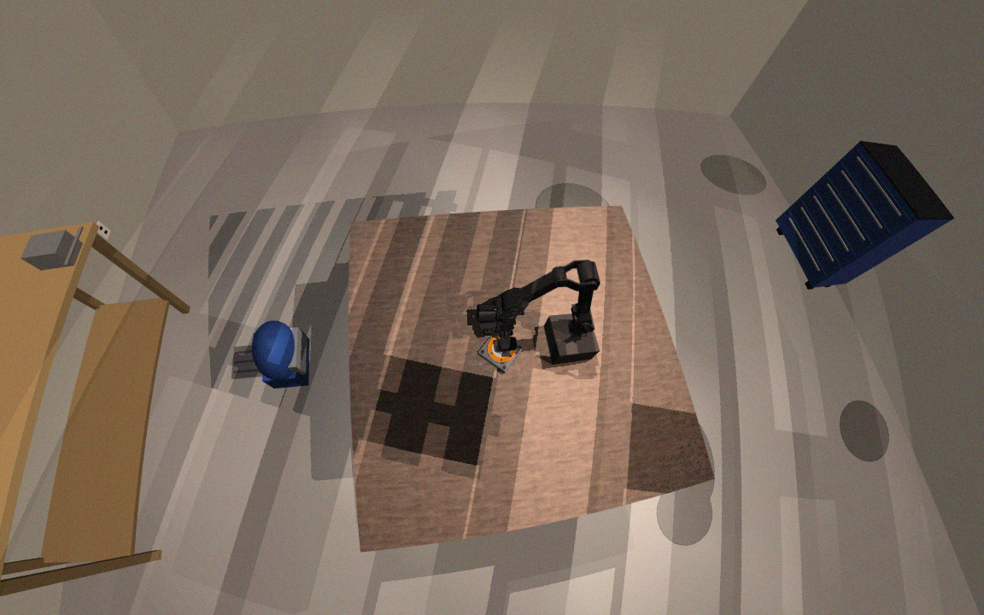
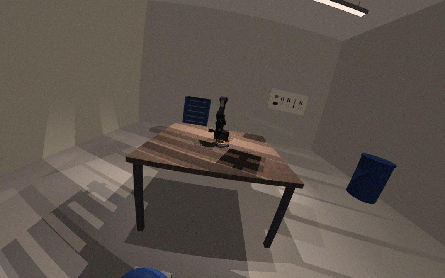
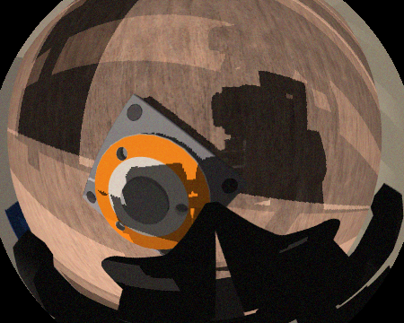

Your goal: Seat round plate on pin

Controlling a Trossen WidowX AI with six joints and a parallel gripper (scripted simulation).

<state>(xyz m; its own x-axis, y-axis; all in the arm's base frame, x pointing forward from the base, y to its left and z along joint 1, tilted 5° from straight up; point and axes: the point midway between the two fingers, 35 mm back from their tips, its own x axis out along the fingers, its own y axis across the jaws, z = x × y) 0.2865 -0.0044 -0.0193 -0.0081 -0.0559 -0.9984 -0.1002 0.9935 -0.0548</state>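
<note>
- While its fingers stand closed on nothing, the gripper (image 3: 216, 233) hangs at the wrist view's lower centre.
- The round plate (image 3: 151, 192) lies roughly centred on the base (image 3: 136, 114).

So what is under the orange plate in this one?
The orange plate lies over a square grey base, whose corners with holes stick out around it. A grey post fills its centre. The pin cannot be seen, and the shut jaws cover the plate's near edge.
</note>
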